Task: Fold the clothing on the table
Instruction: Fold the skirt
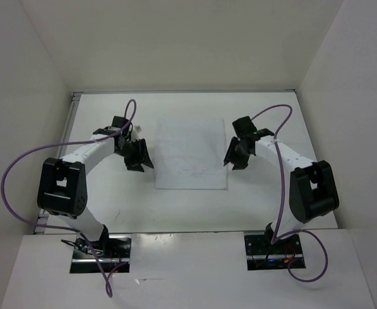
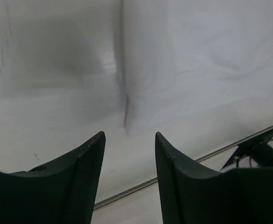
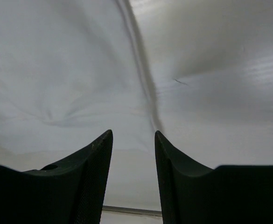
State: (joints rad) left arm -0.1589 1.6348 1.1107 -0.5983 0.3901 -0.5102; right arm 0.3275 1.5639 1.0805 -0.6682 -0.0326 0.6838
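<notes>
**Mia:** Where is the clothing (image 1: 191, 154) lying right now?

**Tom:** It is lying flat in the middle of the desk (image 1: 272, 206), between the two arms. It is looking like a neat white box shape with straight edges. A few little wrinkles are showing near the front.

**Mia:** Is the left claw (image 1: 138, 156) holding it?

**Tom:** No. The left claw is sitting just beside the left edge of the clothing. Its two fingers are standing apart and nothing is sitting between them. Its own camera is showing the cloth's edge lying on the desk in front of the fingers.

**Mia:** And the right claw (image 1: 234, 154)?

**Tom:** Same thing. It is hanging just beside the right edge. Its fingers are spreading open and it is gripping nothing.

**Mia:** So is the folding done?

**Tom:** I am thinking a good part is done. The clothing is looking tidy, with no sleeves or loose bits sticking out. So I am guessing it is folded at least once. I cannot tell how many layers are lying there, because it is all white.

**Mia:** What is left, then?

**Tom:** Maybe one more fold, to make it half as wide or half as long. Or maybe nothing, and the arms are only needing to pull away. I am not able to tell which from here.
</notes>
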